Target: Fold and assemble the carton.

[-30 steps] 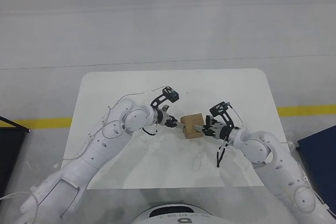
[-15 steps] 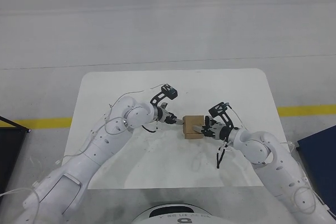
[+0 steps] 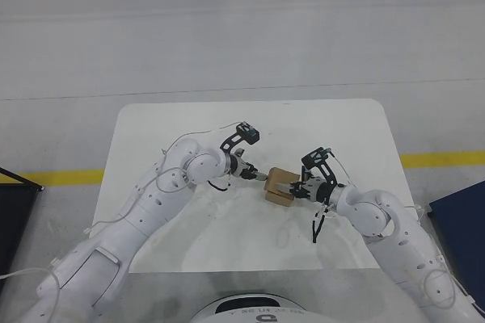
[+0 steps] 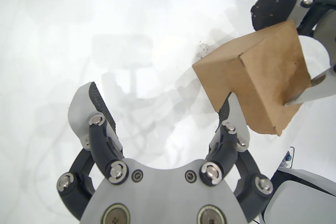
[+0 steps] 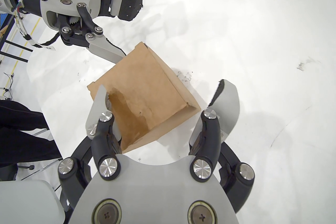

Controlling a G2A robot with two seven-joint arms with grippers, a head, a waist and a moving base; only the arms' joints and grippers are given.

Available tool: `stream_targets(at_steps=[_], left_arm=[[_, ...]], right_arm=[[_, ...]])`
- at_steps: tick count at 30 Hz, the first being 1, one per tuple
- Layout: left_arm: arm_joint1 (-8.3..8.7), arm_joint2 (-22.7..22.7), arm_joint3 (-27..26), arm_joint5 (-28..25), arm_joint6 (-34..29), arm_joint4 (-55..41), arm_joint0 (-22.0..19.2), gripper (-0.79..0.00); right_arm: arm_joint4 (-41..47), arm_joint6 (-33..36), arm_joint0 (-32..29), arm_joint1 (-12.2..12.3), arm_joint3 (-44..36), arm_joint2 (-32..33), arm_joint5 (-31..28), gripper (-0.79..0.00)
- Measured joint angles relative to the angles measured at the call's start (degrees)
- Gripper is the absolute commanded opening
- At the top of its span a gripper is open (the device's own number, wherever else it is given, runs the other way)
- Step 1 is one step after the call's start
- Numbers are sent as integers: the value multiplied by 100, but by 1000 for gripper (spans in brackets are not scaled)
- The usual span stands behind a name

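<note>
There is one small brown cardboard carton (image 3: 280, 186), sitting on the one white, round-cornered table (image 3: 186, 137), a little to the right of its middle and between two grippers. It is standing tilted, with a corner pointing at the left arm and its open end facing the right wrist.

The left gripper (image 3: 257, 174) is hanging just beside the carton with its fingers spread wide and nothing between them. In the right wrist view, one bare metal fingertip (image 5: 115, 51) of this gripper is touching the carton's (image 5: 147, 93) far edge, while its black pad is standing apart.

The right gripper (image 5: 161, 101) is straddling the carton, spread wide. One finger (image 5: 97, 104) is lying against the carton wall at the open end, and the other is standing slightly off the carton's corner, so it is not pinching the carton. From the left wrist, the carton (image 4: 252, 83) is showing a closed, seamed face beside the left gripper (image 4: 161, 104).

Compared with a second ago, the left gripper is now closer to the carton, and the carton is sitting turned and slightly nearer the robot.
</note>
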Motion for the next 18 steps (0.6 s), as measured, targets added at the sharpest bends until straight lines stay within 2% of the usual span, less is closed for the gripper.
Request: stream_targets(at_steps=[18], left_arm=[[-15, 0, 10, -42, 34, 32, -16, 0]], right_arm=[[-1, 0, 0, 0, 0, 0, 0, 0]])
